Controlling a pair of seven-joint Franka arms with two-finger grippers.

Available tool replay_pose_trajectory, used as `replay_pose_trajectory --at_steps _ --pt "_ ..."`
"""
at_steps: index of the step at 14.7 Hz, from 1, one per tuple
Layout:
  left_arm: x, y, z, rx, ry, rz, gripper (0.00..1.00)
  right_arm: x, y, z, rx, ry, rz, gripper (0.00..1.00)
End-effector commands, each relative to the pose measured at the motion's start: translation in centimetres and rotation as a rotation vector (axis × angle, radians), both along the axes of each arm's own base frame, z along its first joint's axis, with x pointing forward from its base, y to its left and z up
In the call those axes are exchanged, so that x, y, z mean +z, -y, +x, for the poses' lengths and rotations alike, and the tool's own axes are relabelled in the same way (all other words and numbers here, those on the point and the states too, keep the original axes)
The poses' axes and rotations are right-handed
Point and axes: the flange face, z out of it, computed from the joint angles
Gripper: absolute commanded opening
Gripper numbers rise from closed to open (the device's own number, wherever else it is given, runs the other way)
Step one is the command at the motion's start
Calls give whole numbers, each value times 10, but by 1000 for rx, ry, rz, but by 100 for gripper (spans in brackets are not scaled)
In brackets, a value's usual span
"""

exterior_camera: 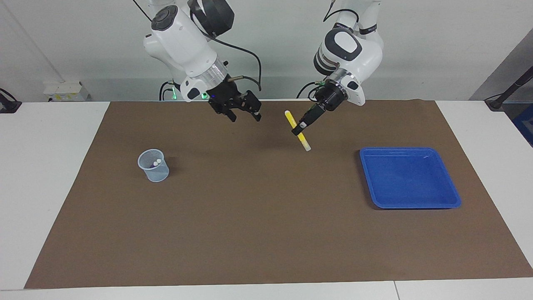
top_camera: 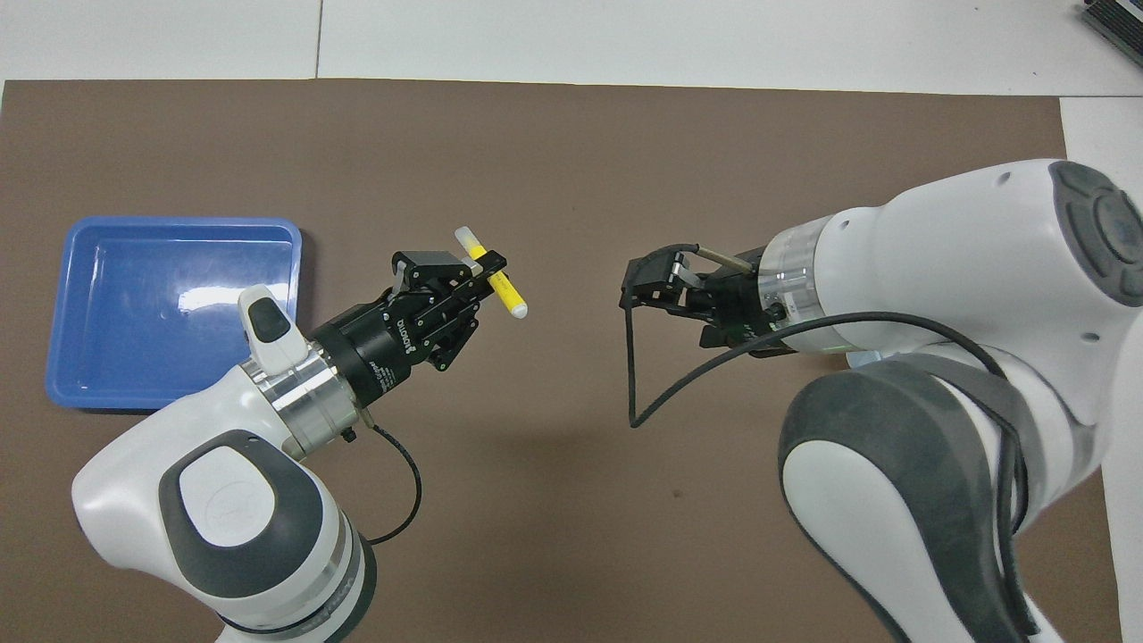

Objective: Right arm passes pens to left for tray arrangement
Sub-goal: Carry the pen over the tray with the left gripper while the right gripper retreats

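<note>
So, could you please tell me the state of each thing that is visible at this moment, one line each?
yellow pen: held in the air, tilted, over the mat.
left gripper: jaws shut on the yellow pen.
right gripper: jaws open, holding nothing, above the mat.
tray: nothing in it.
mesh cup: upright, two pale pen tips showing inside.
</note>
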Motion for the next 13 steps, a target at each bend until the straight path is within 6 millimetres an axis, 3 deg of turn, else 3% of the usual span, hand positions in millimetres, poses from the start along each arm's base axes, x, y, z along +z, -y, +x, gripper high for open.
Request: replay_pose_trajectory --at_steps 1,4,6,8,13 --pt "2 -18 7 -81 37 26 0 -4 36 -5 168 28 -160 100" --pt "7 -52 24 -201 66 52 0 -17 65 -3 375 80 -260 100" --pt "6 -70 30 -264 68 77 0 -32 98 1 453 92 -308 100" --pt "3 -88 34 -337 67 111 0 -45 130 7 460 80 -322 100" --pt "-8 -138 40 -447 110 142 0 -95 174 14 364 12 -341 100"
